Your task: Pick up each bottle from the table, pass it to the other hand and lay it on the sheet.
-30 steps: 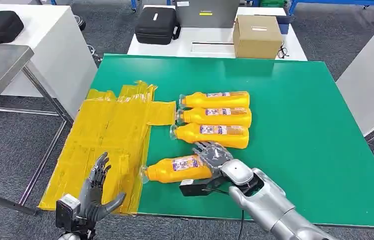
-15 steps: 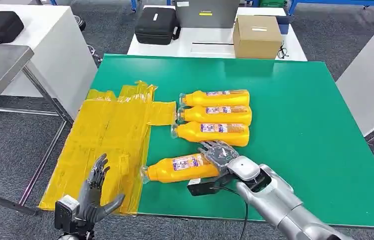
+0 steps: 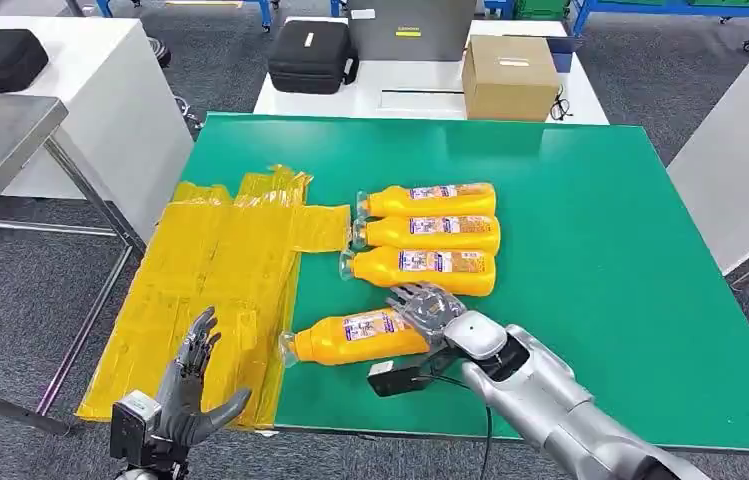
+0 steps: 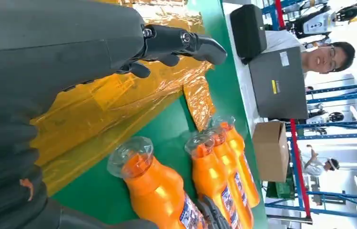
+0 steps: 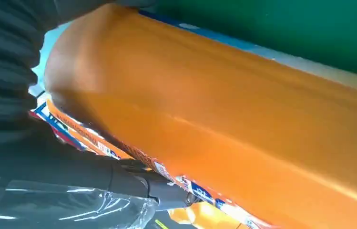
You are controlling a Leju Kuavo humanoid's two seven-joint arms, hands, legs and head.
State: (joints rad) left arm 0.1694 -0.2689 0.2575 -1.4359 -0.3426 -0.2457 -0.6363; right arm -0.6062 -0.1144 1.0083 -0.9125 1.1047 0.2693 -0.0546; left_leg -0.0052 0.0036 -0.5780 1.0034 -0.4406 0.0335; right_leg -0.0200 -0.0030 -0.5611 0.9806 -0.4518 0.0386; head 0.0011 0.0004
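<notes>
On the green table (image 3: 590, 230), the right hand (image 3: 428, 308) is wrapping its fingers over the labelled body of the nearest orange bottle (image 3: 355, 338), seemingly rigid, slick and fairly heavy, lying beside the yellow sheet (image 3: 210, 280), while the left hand (image 3: 193, 385) is hovering open-fingered.

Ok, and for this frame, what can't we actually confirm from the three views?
- Head view: whether the right hand has closed on the nearest bottle; its fingers drape over the far side, hiding the contact.
- Right wrist view: the bottle sits so close that its label is blurred and cut off.
- Head view: print on the three bottles in the row is too small to read.
- Left wrist view: the left hand covers part of the yellow sheet.
</notes>
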